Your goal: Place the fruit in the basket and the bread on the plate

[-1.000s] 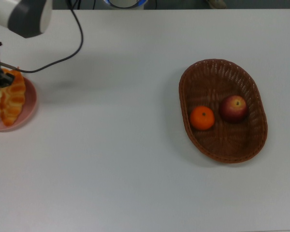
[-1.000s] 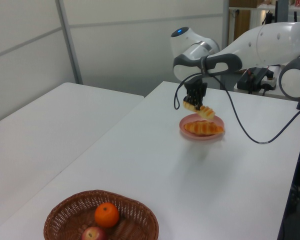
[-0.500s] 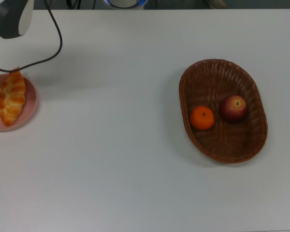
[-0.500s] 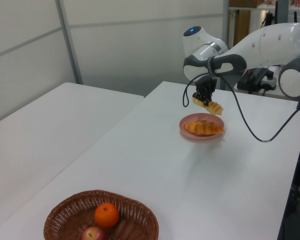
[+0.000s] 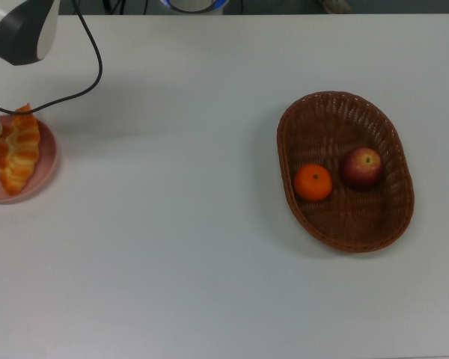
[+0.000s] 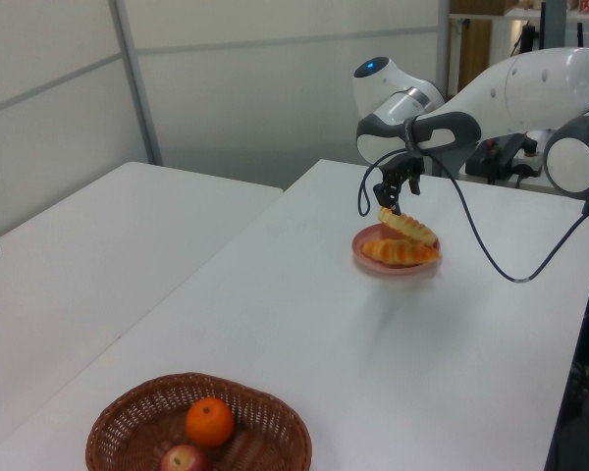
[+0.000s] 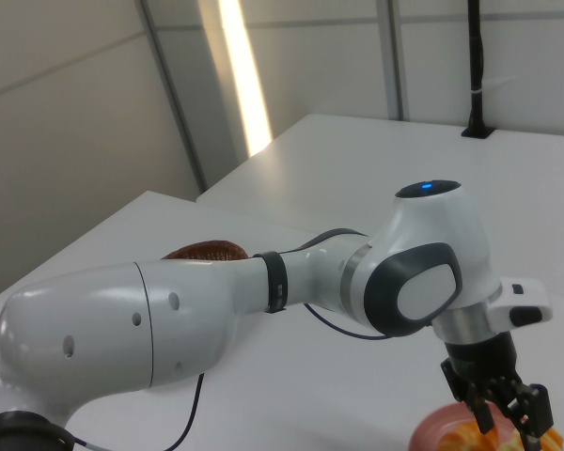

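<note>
The second pastry (image 6: pixel 408 227) now rests on the plate (image 6: pixel 365 257), no longer lifted; gripper (image 6: pixel 394 189) above it stands released, so the task looks complete.

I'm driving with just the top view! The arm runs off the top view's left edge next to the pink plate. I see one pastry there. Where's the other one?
Observer: The left view shows the second pastry lying tilted beside the first pastry, over the pink plate.
Operator: Is the robot holding it?
Observer: It doesn't look like it. In the right view the gripper hangs just above the pastries with its fingers spread apart.
Operator: What's beside our table?
Observer: The left view shows another white table on the left view's left, with a narrow gap between the two.
</note>
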Motion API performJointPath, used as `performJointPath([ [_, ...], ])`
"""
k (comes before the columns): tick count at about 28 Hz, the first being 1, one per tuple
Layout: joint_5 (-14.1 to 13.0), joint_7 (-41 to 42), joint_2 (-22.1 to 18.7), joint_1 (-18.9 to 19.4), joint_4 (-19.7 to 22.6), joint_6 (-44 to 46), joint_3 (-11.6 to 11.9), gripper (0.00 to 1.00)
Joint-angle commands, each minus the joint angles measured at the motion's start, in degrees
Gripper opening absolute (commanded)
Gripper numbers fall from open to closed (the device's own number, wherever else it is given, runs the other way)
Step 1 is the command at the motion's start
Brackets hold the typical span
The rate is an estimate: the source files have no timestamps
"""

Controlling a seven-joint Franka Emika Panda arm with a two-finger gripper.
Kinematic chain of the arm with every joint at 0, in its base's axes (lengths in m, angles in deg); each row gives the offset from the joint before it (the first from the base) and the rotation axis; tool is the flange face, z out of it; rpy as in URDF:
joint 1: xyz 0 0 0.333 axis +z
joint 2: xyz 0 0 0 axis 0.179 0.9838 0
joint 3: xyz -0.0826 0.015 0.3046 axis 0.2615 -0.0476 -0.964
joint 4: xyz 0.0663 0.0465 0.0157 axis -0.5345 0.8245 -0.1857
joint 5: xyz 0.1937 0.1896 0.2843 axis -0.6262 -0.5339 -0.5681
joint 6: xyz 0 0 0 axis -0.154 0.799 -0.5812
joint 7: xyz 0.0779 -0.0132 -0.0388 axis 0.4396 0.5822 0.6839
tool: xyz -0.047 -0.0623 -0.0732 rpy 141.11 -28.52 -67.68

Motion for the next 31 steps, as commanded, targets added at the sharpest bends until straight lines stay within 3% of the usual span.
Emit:
performJointPath([
  [1,-1.21,0.75,-1.96,0.66,1.63,-1.30,0.17,1.00],
  [4,-4.99,0.84,-3.54,3.11,1.63,-0.95,0.35,1.00],
  [12,-11.75,0.84,-8.90,8.38,1.28,4.76,0.35,1.00],
  [17,-17.20,0.84,-13.20,12.51,1.10,13.61,0.44,1.00],
  [25,-21.51,0.84,-17.17,14.28,1.10,17.51,0.26,1.00],
  [31,-21.69,2.23,-16.99,14.02,1.10,17.16,0.26,1.00],
])
